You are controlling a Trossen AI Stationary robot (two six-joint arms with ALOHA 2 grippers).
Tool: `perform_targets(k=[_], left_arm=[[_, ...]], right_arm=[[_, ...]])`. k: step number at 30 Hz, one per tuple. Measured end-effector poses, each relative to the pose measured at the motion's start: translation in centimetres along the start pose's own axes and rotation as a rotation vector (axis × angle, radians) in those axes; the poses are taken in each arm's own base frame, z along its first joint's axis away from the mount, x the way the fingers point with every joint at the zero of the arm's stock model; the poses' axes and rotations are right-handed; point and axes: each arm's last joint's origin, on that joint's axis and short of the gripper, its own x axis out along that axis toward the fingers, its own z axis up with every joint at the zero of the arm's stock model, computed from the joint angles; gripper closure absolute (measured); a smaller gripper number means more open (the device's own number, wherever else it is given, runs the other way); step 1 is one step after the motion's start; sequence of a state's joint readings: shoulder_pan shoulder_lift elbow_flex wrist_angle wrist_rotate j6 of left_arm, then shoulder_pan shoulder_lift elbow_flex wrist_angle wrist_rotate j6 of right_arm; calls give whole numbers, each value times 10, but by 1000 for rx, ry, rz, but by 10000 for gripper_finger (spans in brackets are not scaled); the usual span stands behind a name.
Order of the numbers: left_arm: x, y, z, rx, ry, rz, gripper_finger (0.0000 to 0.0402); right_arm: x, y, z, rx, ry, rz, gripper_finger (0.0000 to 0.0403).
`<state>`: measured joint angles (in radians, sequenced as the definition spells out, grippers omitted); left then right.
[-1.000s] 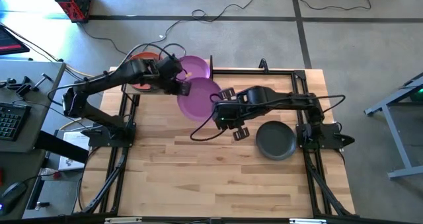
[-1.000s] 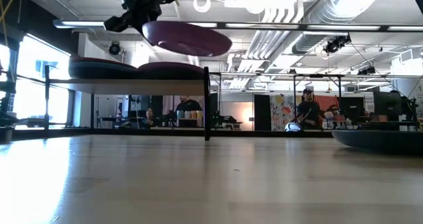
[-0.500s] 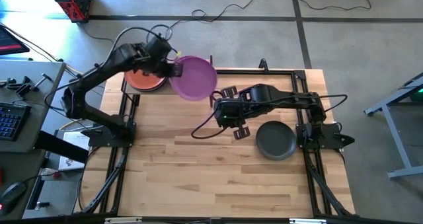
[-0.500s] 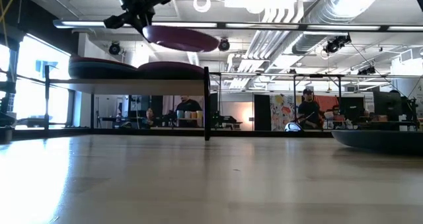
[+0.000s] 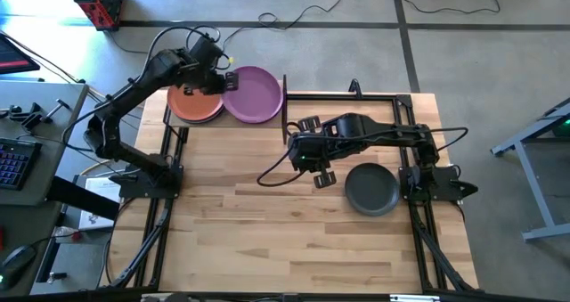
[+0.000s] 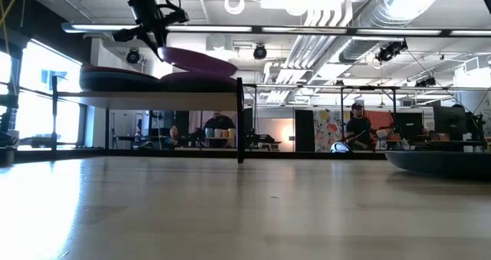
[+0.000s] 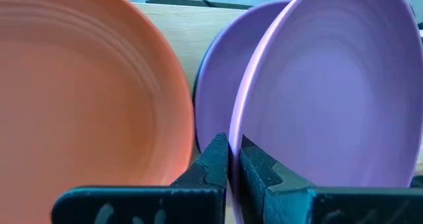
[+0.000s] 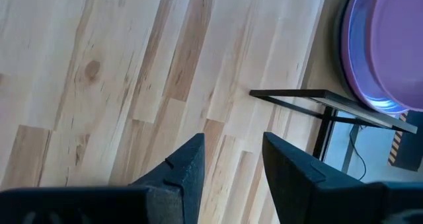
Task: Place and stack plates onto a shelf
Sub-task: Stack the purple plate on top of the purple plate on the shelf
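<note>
My left gripper (image 5: 223,81) is shut on a purple plate (image 5: 254,93) over the right half of the shelf (image 6: 153,96), at the table's far left. Under it a second purple plate (image 7: 213,105) tops the right stack (image 6: 201,82). The orange plate (image 5: 194,103) tops the left stack. Whether the held plate touches the stack, I cannot tell. My right gripper (image 5: 322,173) hovers open over the middle of the table. A dark grey plate (image 5: 372,188) rests on the tabletop beside it. My left gripper pinches the held purple plate's rim (image 7: 234,121) between its two fingers (image 7: 215,163), on the side nearest the orange plate. The fingers come from the table's left and lie across the rim. The plate juts out from the gripper, slightly tilted, close above the right stack.
A black shelf post (image 6: 240,118) stands at the shelf's right end, and a black frame bar (image 8: 317,100) runs near the purple plates in the right wrist view. Bare wooden tabletop (image 5: 267,231) spreads across the near half. People stand in the room beyond (image 6: 354,126).
My left gripper has carried the purple plate from above the table's middle toward the far left edge. It now sits low over the shelf's right stack. My right arm has kept still.
</note>
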<state>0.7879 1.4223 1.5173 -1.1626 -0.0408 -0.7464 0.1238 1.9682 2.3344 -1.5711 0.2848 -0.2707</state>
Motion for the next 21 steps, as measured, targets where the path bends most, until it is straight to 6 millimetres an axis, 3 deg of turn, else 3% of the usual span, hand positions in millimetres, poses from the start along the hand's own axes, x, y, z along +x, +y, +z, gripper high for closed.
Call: perform_targets(k=[10,21], left_arm=[[20,-3,7,8,23,32,387],[24,-7,12,7,-6,11,364]], right_arm=[[0,0,0,-26,0,0,274],[0,0,0,-26,1,0,274]])
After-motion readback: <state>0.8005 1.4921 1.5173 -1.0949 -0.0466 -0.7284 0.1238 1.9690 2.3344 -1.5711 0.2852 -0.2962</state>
